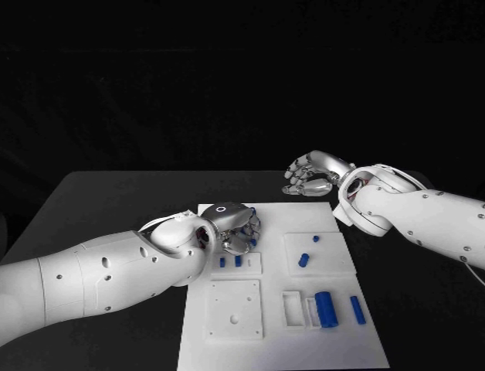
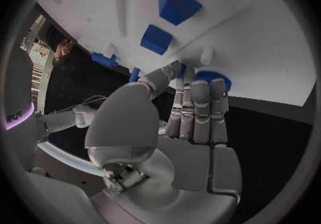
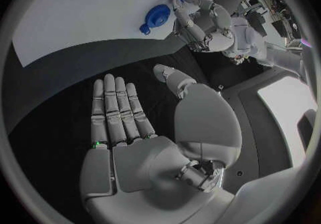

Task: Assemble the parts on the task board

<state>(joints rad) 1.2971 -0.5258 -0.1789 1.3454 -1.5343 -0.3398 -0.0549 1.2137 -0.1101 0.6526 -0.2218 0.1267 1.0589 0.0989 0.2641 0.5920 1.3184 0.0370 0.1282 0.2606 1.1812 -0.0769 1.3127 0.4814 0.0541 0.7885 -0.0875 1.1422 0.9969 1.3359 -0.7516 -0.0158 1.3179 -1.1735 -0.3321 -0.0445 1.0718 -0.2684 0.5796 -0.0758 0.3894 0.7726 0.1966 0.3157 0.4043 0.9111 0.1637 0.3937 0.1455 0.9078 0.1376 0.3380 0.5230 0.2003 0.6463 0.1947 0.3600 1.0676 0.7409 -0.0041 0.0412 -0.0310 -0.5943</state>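
Now the left robot hand point(image 1: 234, 224) curls over the task board point(image 1: 343, 325), grip unclear, while the right robot hand point(image 1: 315, 174) hovers open beyond it, probably keeping clear.

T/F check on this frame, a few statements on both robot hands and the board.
1. The left robot hand is over the task board. True.
2. The right robot hand holds a blue part. False: it holds nothing, fingers extended flat in its wrist view, over the black table past the board's far edge.
3. A long blue cylinder lies on the board's near right area. True.
4. All blue parts are stacked in one pile. False: they are spread over several spots on the board.
5. The left robot hand's fingers reach a round blue part. True.
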